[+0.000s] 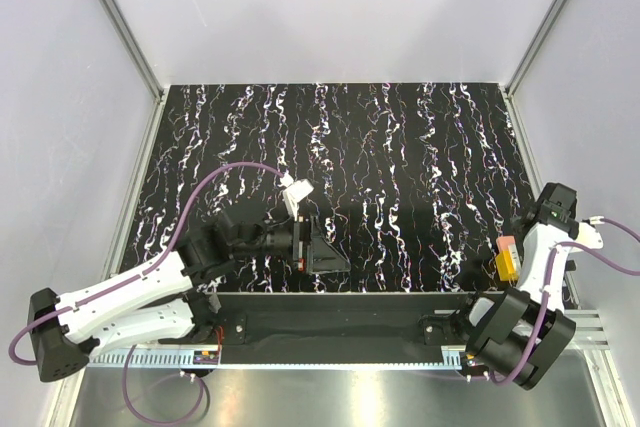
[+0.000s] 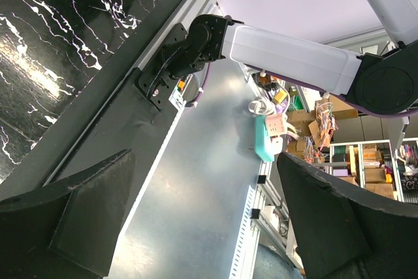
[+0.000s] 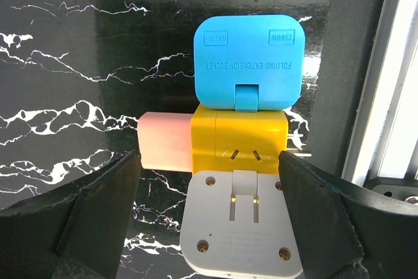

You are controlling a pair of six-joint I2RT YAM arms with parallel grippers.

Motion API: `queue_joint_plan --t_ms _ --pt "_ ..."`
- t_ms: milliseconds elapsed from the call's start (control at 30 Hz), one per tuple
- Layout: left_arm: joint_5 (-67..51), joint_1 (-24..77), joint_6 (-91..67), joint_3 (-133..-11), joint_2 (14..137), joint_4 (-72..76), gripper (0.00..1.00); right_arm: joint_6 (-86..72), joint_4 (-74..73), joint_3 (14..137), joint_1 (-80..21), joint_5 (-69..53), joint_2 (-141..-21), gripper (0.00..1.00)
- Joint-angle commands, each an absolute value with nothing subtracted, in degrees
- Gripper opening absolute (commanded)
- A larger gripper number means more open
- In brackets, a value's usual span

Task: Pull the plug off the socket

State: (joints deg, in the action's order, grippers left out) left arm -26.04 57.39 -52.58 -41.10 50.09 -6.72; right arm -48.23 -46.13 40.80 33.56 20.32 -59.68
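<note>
A yellow cube socket (image 3: 238, 138) lies on the black marbled table. A blue folding plug (image 3: 248, 63) sits at one side of it, a pink plug (image 3: 163, 142) on its far side and a white plug (image 3: 238, 227) at the side opposite the blue one. My right gripper (image 3: 209, 155) is open, its fingers (image 3: 98, 213) on either side of the white plug and the socket, not closed on them. In the top view the socket (image 1: 508, 265) is at the near right, under my right gripper (image 1: 515, 259). My left gripper (image 1: 322, 252) is open and empty over the near middle.
The table's near edge is a dark rail (image 1: 330, 322), with a metal shelf (image 1: 350, 397) beyond it. White walls and aluminium posts (image 1: 120, 22) enclose the table. A purple cable (image 1: 215, 182) loops over the left arm. The left wrist view shows the right arm's base (image 2: 189, 47).
</note>
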Motion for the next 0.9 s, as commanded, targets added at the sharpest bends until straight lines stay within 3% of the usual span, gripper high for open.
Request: queue_joint_plan --t_ms 0,200,467,867 --pt "-25.14 57.57 -52.82 -40.69 48.78 -3.78 0.95 -50.62 -45.53 39.99 33.84 18.81 -60.82 0.93" --pt "-25.05 57.57 -53.00 -40.43 48.78 -3.52 0.95 -51.94 -44.56 39.64 33.84 17.85 -63.19 0.91" --pt "-24.79 57.57 -53.00 -40.61 48.96 -3.25 0.95 -53.70 -43.51 38.41 33.84 12.22 -64.86 0.80" --pt "-26.10 57.57 -52.91 -42.54 52.73 -1.15 0.95 -53.09 -46.83 42.70 33.75 12.20 -65.57 0.83"
